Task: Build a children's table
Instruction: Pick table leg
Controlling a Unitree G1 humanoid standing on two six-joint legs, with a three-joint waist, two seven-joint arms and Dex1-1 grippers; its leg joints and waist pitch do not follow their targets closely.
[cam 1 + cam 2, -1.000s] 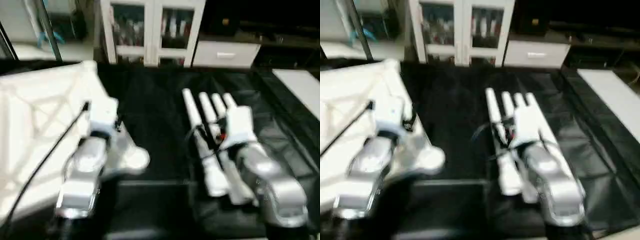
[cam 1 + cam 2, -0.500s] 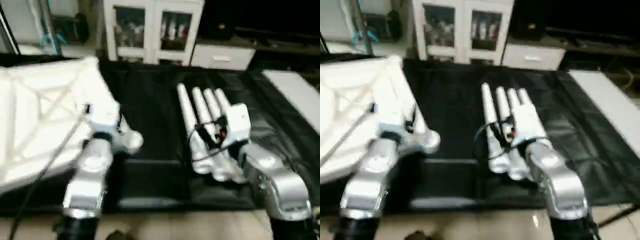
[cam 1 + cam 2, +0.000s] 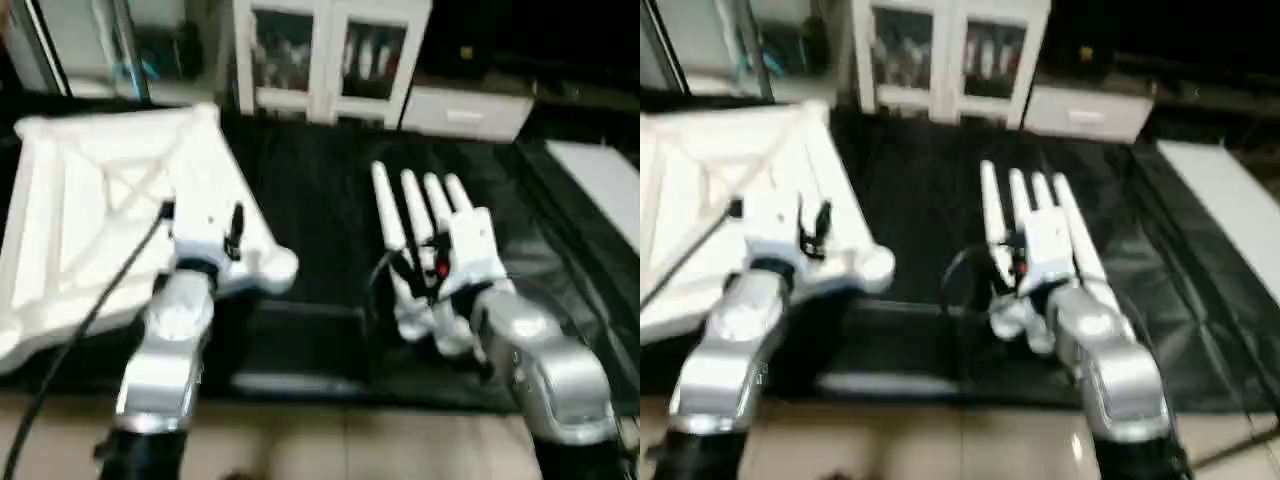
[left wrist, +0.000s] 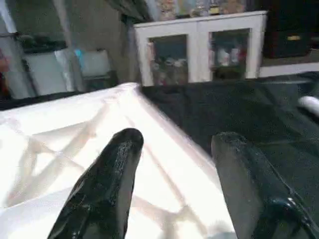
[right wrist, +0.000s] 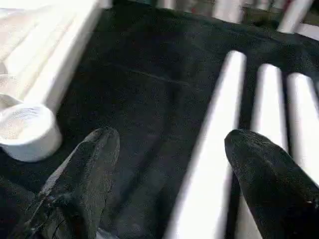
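Black-covered desk [image 3: 320, 200] is carrying the tabletop [image 3: 110, 210] at 9 o'clock and four legs [image 3: 420, 230] at 3. Both jaws are half open, empty. Right gripper [image 5: 169, 169] is risking scattering neighbouring legs by straddling badly.

The head views are soft and smeared throughout, edges of the white legs [image 3: 412, 215] and silver forearms running into blur. The white tabletop [image 3: 90, 210] is overexposed, its ribs nearly washed out, while the black cloth [image 3: 910, 190] swallows detail and shows faint sheen along its folds. The background stays dim. In the wrist views the near fingers [image 4: 104, 189] are out of focus, with small glints
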